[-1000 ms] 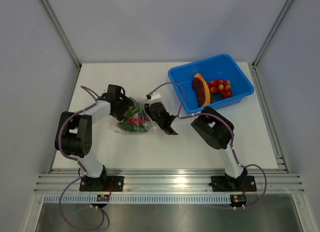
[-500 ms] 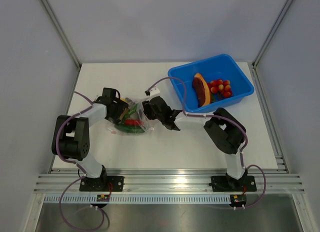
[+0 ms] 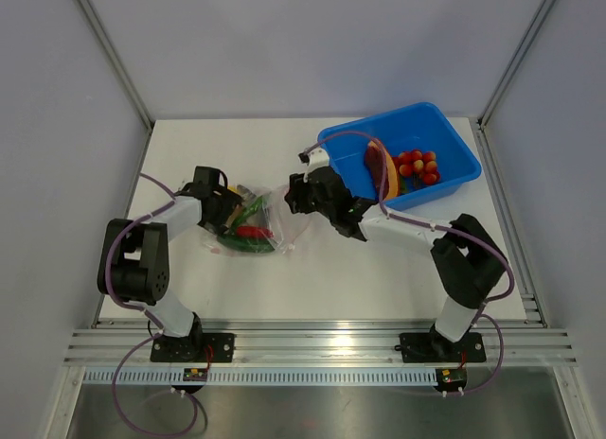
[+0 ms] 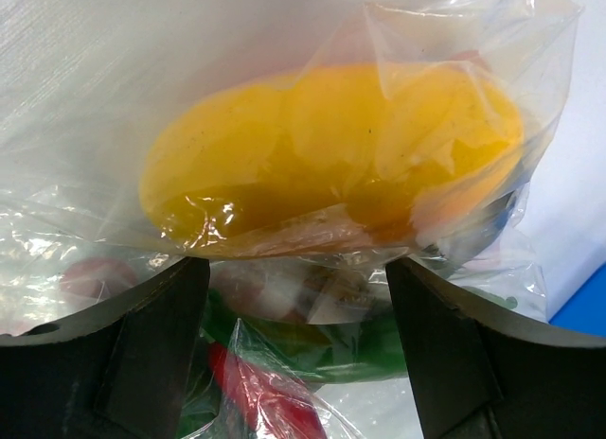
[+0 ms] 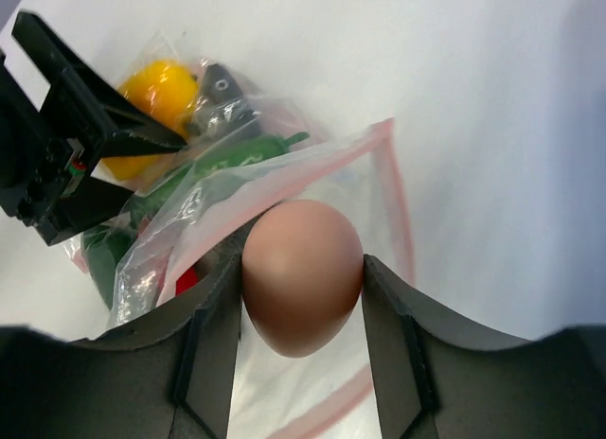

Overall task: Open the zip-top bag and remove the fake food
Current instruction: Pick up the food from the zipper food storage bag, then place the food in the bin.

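on the white table (image 3: pixel 379 288), seen from above, both arms come in from the 6 o'clock edge. the left arm (image 3: pixel 133 264) folds up toward 12 o'clock, and the right arm (image 3: pixel 407 226) stretches low toward 10 o'clock.

the blue bin (image 3: pixel 450 186) sits at about 1 o'clock on the table. an orange-brown wedge (image 3: pixel 382 166) lies inside it, with a cluster of red tomatoes (image 3: pixel 417 166) at the wedge's 3 o'clock.

the zip-top bag (image 3: pixel 251 226) lies at 9 o'clock from the table's middle, well apart from the bin. its pinkish zip strip (image 5: pixel 393 202) is at the bag's 3 o'clock end, and the mouth there gapes.

the left gripper (image 3: pixel 232 207) is at the bag's 10 o'clock end. its fingers (image 4: pixel 151 344) stand wide apart with crinkled plastic bunched between them. i cannot tell whether they press on anything.

the right gripper (image 3: pixel 298 195) hangs at the bag's 2 o'clock, over the mouth. its fingers (image 5: pixel 213 344) are clamped on a pale brownish egg (image 5: pixel 303 273), one on each side.

most of the fake food (image 3: pixel 248 221) is inside the bag:
- a yellow fruit (image 4: pixel 331 146) bulges against the plastic just past the left fingertips.
- a green cucumber (image 3: pixel 251 212) lies near the middle.
- a red chili (image 3: pixel 254 232) lies at the cucumber's 6 o'clock.
- a small grey piece (image 5: pixel 222 94) sits beside the yellow fruit.
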### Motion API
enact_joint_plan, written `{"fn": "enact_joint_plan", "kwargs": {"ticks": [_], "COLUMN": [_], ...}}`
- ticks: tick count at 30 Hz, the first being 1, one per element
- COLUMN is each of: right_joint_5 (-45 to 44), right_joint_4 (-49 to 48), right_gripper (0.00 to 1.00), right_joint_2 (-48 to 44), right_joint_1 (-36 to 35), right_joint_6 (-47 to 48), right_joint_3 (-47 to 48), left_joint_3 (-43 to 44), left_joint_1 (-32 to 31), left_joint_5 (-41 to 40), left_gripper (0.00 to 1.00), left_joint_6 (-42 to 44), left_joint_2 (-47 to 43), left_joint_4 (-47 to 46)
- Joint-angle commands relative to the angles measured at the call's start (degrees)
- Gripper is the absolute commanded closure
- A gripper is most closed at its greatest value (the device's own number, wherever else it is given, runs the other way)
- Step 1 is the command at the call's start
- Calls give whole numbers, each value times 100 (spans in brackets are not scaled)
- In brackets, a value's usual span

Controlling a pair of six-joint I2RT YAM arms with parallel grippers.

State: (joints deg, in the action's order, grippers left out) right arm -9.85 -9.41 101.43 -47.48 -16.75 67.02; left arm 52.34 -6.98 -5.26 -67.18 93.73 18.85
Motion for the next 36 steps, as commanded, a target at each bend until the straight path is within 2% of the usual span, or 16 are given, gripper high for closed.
{"fn": "enact_joint_plan", "kwargs": {"ticks": [1, 5, 8, 13, 17, 21, 24, 26, 34, 35, 36], "right_joint_5": [89, -87, 0, -456, -685, -492, -509, -527, -457, -405, -352], "right_joint_4": [-79, -35, 9, 106, 159, 290, 597, 738, 1089, 1099, 1099], "right_gripper": [54, 53, 52, 51, 50, 49, 45, 38, 27, 25, 17], "right_joint_2": [-720, -1116, -1432, -1916, -1978, -1654, -1425, -1257, -976, -1002, -1063], "right_joint_1": [265, 547, 1029, 1619, 2101, 2533, 2630, 2639, 2622, 2630, 2630], "right_joint_6": [-232, -433, -863, -1154, -1408, -1682, -1656, -1577, -1480, -1506, -1515], "right_joint_3": [-233, -497, -725, -1007, -1209, -1166, -894, -762, -515, -524, -541], "left_joint_3": [-66, -101, -145, -154, -154, -101, -136, -145, -899, -953, -971], "left_joint_1": [22, 4, -22, -172, -233, -242, -312, -383, -383, -383, -383], "left_joint_5": [-186, -107, -63, -177, -370, -765, -933, -1143, -1644, -1732, -1855], "left_gripper": [21, 22, 23, 22, 20, 15, 9, 6, 5, 5, 5], "left_joint_6": [-41, -32, -41, -15, -32, 12, 38, -41, -392, -471, -515], "left_joint_2": [-233, -241, -285, -557, -777, -1085, -1383, -1524, -2332, -2394, -2447], "left_joint_4": [22, -48, -127, -127, -14, 189, 241, 425, 822, 978, 1058]}}
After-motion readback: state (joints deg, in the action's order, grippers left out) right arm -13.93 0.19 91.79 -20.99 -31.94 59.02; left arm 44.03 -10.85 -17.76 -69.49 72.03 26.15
